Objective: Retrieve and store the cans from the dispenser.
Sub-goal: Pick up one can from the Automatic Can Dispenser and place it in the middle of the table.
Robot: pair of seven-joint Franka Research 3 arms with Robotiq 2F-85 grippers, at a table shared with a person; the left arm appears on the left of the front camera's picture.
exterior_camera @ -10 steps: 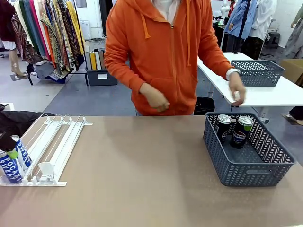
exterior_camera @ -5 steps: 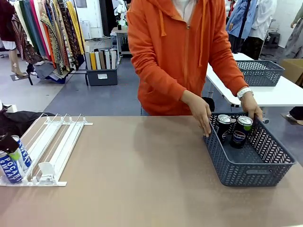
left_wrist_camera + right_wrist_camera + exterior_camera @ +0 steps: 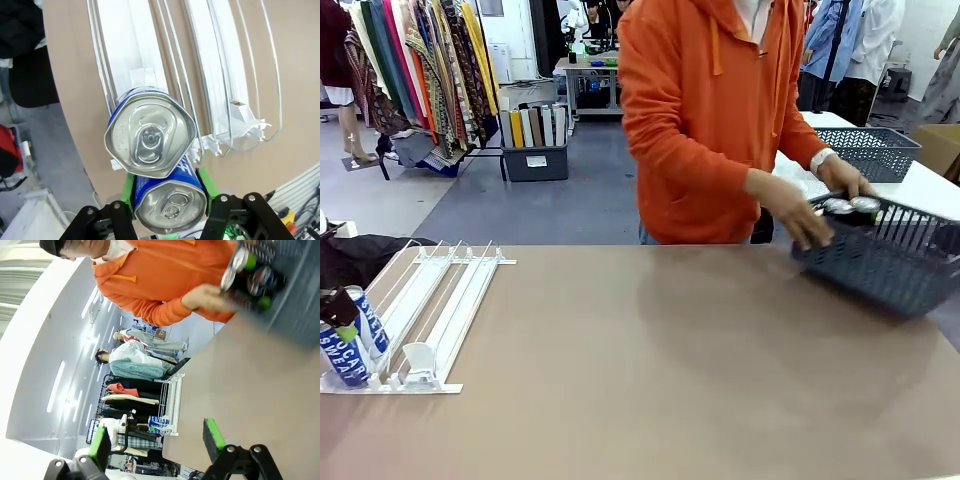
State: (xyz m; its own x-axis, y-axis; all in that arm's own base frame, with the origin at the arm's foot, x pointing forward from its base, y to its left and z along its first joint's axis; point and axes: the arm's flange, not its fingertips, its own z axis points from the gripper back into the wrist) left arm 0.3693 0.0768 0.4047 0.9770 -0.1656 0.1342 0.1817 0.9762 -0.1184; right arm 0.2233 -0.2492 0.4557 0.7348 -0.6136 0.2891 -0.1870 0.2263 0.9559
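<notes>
The dispenser [image 3: 435, 315] lies at the table's left, white lanes and wire rails [image 3: 215, 75]. Two blue-and-white Pocari Sweat cans [image 3: 345, 340] stand at its low end. In the left wrist view the nearer can [image 3: 170, 202] sits between my green pads, my left gripper [image 3: 167, 187] shut on it; the second can [image 3: 150, 132] stands just behind. At the far right a person in an orange hoodie holds the grey mesh basket [image 3: 895, 265] tilted off the table, dark cans [image 3: 845, 208] inside. My right gripper [image 3: 157, 440] hangs open over bare tabletop, clear of the basket [image 3: 300, 270].
A second grey basket [image 3: 865, 150] sits on a white table behind the person. A black bag [image 3: 360, 255] lies off the table's left edge. The brown tabletop [image 3: 640, 380] stretches between dispenser and basket.
The person reached in, gripped the grey basket with both hands and lifted it back and to the right, tilting it with the cans inside. My left gripper has stayed in place.
</notes>
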